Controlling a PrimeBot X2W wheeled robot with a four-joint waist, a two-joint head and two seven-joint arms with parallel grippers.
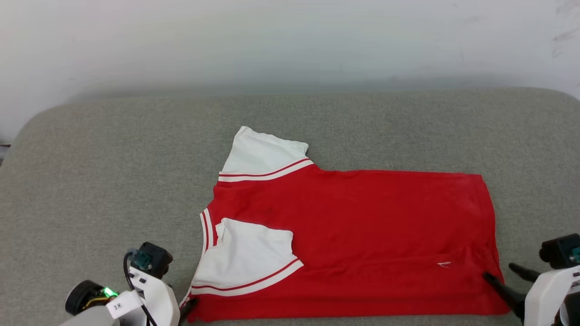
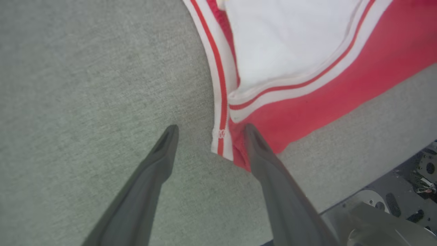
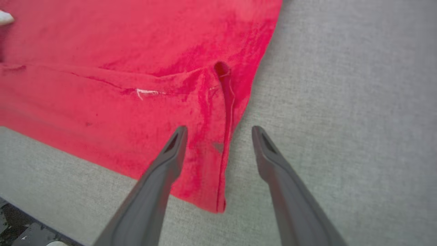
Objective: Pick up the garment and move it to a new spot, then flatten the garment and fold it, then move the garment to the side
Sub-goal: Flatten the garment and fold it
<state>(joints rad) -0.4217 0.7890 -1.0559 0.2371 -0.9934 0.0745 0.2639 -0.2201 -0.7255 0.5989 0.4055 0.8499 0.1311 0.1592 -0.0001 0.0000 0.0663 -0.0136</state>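
Two pincers flank one garment (image 1: 362, 226) on a grey fabric surface (image 1: 90, 181). Lower left of the head view: left pincer (image 2: 210, 131), fingers spread apart, one tip at the garment's collar-end corner. Centre to lower right: the red garment lies folded lengthwise, one white striped sleeve folded onto the red cloth. Lower right: right pincer (image 3: 220, 129), fingers apart, straddling the hem corner and holding nothing.
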